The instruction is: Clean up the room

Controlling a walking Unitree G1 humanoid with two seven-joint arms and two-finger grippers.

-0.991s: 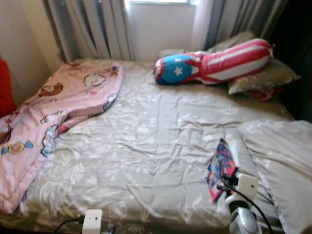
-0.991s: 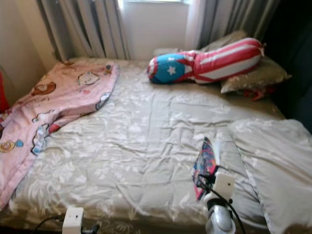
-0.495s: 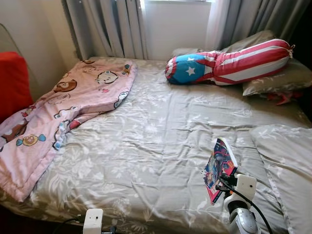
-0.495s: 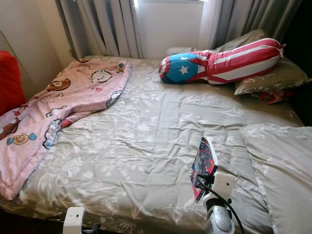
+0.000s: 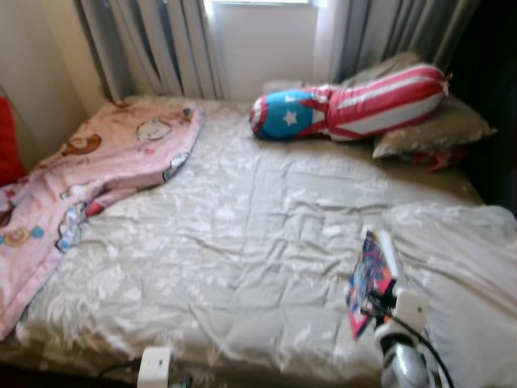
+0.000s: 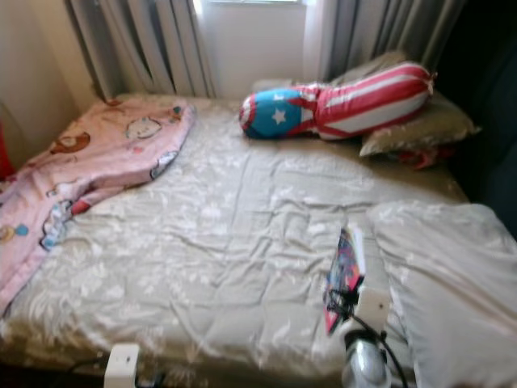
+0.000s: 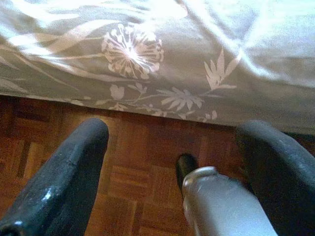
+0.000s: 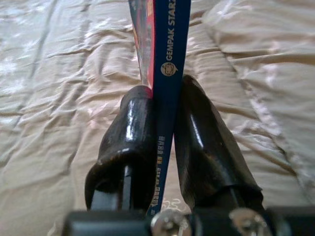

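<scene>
Pink blanket (image 5: pixel 97 170) lies far to your left. Your left gripper (image 7: pixel 167 172) hangs open over the floor (image 7: pixel 123 187). Your right gripper (image 8: pixel 165 147) pinches the book (image 5: pixel 369 279) upright, above the bed (image 5: pixel 242 242) near the pillow (image 5: pixel 468 283).

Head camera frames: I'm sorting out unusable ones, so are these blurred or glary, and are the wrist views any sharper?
Both eye views are soft with motion blur; the window blows out white, and sheen washes the bedspread. Right wrist view is sharp: the book spine reads clearly. Left wrist view is dimmer, with glare on the bedspread.
</scene>
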